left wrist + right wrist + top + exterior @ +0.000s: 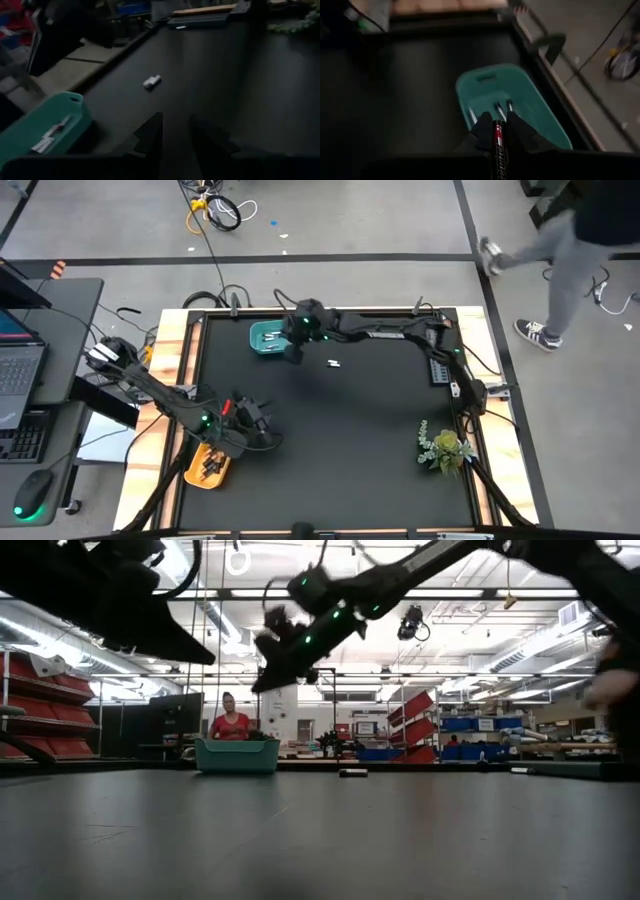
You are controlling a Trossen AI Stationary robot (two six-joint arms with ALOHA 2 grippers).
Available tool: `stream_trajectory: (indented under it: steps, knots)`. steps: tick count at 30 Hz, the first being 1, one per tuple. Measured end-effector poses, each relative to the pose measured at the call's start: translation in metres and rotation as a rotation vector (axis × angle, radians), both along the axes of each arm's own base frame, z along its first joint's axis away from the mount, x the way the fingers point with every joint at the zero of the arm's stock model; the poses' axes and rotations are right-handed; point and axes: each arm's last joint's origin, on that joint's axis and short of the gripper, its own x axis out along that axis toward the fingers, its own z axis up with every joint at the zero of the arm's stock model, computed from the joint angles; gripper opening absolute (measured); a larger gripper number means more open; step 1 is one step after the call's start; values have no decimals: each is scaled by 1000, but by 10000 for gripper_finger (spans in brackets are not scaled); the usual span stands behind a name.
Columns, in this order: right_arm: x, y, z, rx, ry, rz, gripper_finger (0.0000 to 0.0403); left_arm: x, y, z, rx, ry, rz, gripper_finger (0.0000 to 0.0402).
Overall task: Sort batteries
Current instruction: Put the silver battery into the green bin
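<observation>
Red-and-black slim cylindrical battery [498, 142], pinched in the right gripper [499, 121] above the teal plastic bin [545, 115] at eleven o'clock on the black surface [350, 440], could clip the rim or bounce out if released too high. Left gripper [175, 120], empty and slightly parted, waits at eight o'clock.

From bench level I see my right arm [330, 610] slanting across overhead, green lights glowing along it. A teal bin [237, 755] stands far off to the left on the dark bench [320, 835], with a small object [353, 772] lying to its right. A person in red [231, 723] stands beyond the bin.

high: overhead, straight down | low: table-level | both show teal bin [268, 337]
</observation>
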Motion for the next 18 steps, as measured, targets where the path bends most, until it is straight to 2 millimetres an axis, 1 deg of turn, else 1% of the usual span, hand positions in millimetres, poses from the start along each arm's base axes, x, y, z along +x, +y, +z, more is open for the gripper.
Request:
stream_trajectory:
  steps: [4, 8, 11, 15, 18]
  knots:
    - [19, -24, -14, 58, 73, 8, 20, -3, -2, -3, -24, -23, -20, 112]
    - [36, -38, -28, 120, 143, 39, 20, -6, -7, -2, -16, -40, -24, 112]
    - [43, -44, -35, 152, 201, 31, 20, -9, -10, -3, -6, -47, -14, 112]
    - [47, -50, -39, 166, 235, 18, 22, -13, -13, -5, -8, -45, -13, 106]
    - [45, -54, -49, 185, 261, -2, 48, -14, -12, -6, -9, -38, -8, 102]
